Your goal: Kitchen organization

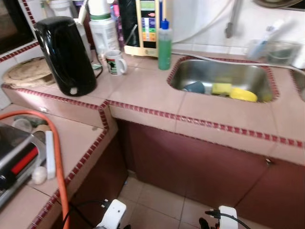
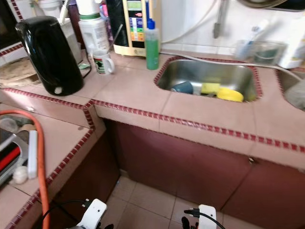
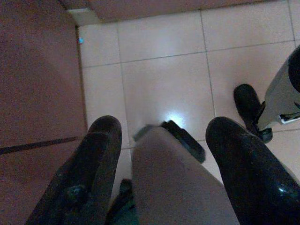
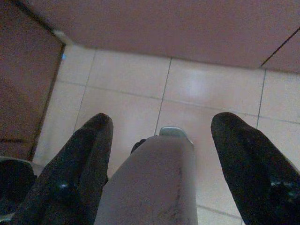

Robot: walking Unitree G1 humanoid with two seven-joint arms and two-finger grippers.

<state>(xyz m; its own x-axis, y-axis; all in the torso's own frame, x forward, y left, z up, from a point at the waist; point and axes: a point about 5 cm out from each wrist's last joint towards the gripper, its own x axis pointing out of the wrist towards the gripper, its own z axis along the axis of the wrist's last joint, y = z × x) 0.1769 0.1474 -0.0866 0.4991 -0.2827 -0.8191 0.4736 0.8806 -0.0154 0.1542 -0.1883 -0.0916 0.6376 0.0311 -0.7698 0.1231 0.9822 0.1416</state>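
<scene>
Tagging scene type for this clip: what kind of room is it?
A home kitchen, most likely: tiled counter with an inset steel sink, a black kettle, and a mug beside a green soap bottle.

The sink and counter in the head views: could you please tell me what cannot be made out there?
- Dark item in the sink: partly below the rim, kind unclear.
- Mug print: too small to read.
- Clear container contents: blurred.
- Panel labels: too small.
- Tap: top cut off by the frame edge.
- Things beside the orange hose: cut off at the left edge, blurred.
</scene>
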